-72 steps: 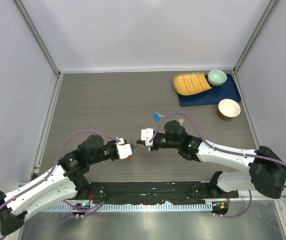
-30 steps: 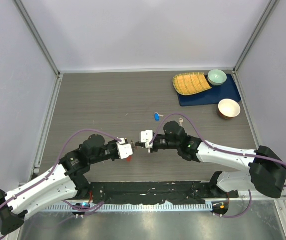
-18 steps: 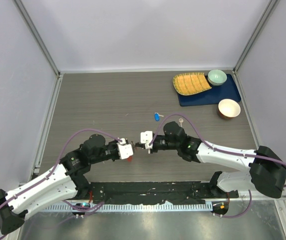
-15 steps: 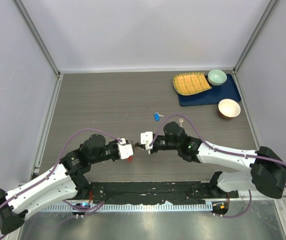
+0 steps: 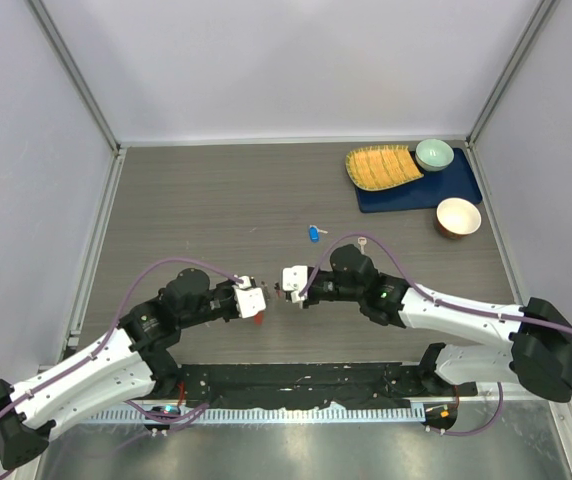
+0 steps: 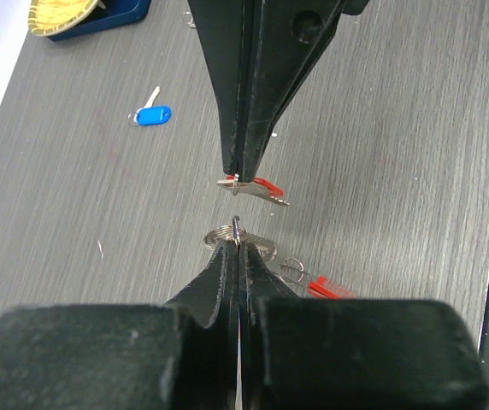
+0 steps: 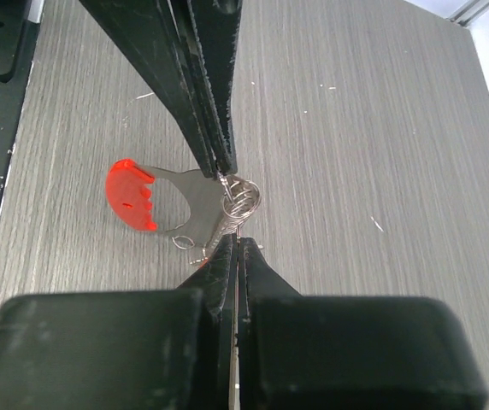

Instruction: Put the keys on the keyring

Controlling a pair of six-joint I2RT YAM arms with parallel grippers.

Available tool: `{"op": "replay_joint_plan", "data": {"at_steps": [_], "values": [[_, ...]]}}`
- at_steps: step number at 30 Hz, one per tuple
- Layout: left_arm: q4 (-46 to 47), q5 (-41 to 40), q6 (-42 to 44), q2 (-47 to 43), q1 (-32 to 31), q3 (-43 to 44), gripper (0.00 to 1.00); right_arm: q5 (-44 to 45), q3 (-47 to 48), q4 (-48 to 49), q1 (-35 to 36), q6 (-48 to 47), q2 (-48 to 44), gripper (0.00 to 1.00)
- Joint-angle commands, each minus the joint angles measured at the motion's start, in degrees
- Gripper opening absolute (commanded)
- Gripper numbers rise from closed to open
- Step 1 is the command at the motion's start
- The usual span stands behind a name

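Note:
My left gripper (image 5: 260, 302) (image 6: 237, 243) is shut on the silvery keyring (image 6: 235, 231), held well above the table. Its red fob (image 6: 330, 289) (image 5: 258, 317) hangs below with a small ring. My right gripper (image 5: 280, 288) (image 7: 238, 243) faces it tip to tip and is shut on the red-headed key (image 7: 129, 195) (image 6: 255, 187). The key's metal end is a little apart from the ring's coil (image 7: 244, 198). The blue-headed key (image 5: 313, 233) (image 6: 152, 115) and the plain silver key (image 5: 363, 241) lie on the table beyond. The black-headed key is out of view.
At the back right a blue mat (image 5: 421, 190) carries a yellow striped dish (image 5: 381, 166) and a green bowl (image 5: 434, 154). A brown bowl (image 5: 458, 216) stands beside it. A black rail (image 5: 296, 385) runs along the near edge. Walls close three sides.
My right gripper has shifted slightly to the right with the red-headed key, staying tip to tip with the left. The left gripper has barely moved.

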Motion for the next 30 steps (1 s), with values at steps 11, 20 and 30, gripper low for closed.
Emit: {"op": "replay_joint_plan", "data": {"at_steps": [11, 20, 30], "values": [[2.66, 2.92, -0.39, 0.60, -0.19, 2.12, 0.00, -0.94, 0.87, 2.06, 0.22, -1.34, -1.38, 0.01], [2.75, 2.93, -0.48, 0.78, -0.19, 2.21, 0.00, -1.73, 1.57, 1.36, 0.66, -1.69, -0.42, 0.01], [2.66, 2.93, -0.56, 1.13, -0.19, 2.30, 0.00, -1.91, 1.92, -0.14, 1.01, -2.30, -0.15, 0.01]]}}
